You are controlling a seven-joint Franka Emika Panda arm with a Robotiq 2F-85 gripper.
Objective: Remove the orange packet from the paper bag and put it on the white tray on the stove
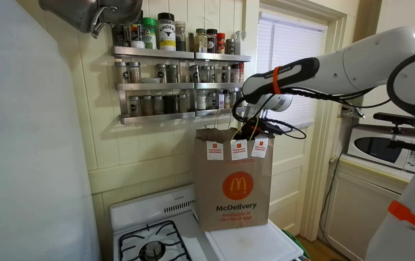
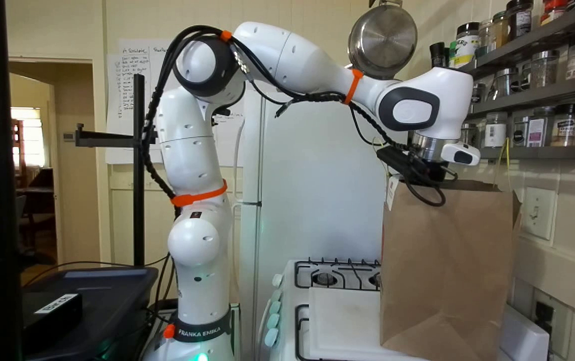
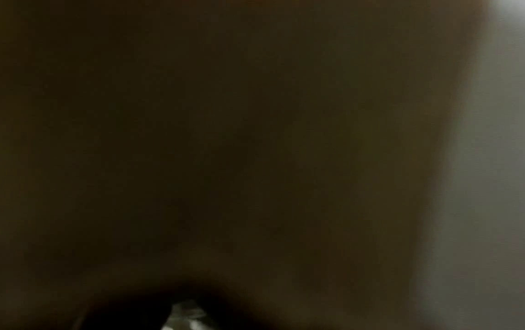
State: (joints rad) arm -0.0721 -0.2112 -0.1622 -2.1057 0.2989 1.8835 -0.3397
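The white tray (image 1: pixel 252 244) lies near a side edge of the bench (image 1: pixel 196 233), with open room over its front. Behind that, toward the back edge, the paper bag (image 1: pixel 234 159) stands on it. The end effector (image 2: pixel 436 172) sits in the bag's mouth, with room toward the burner (image 1: pixel 154 250). The bag hides its tips: they're spread wide, but I can't tell where the orange packet is. Farther back hang spice shelves (image 1: pixel 156 86).
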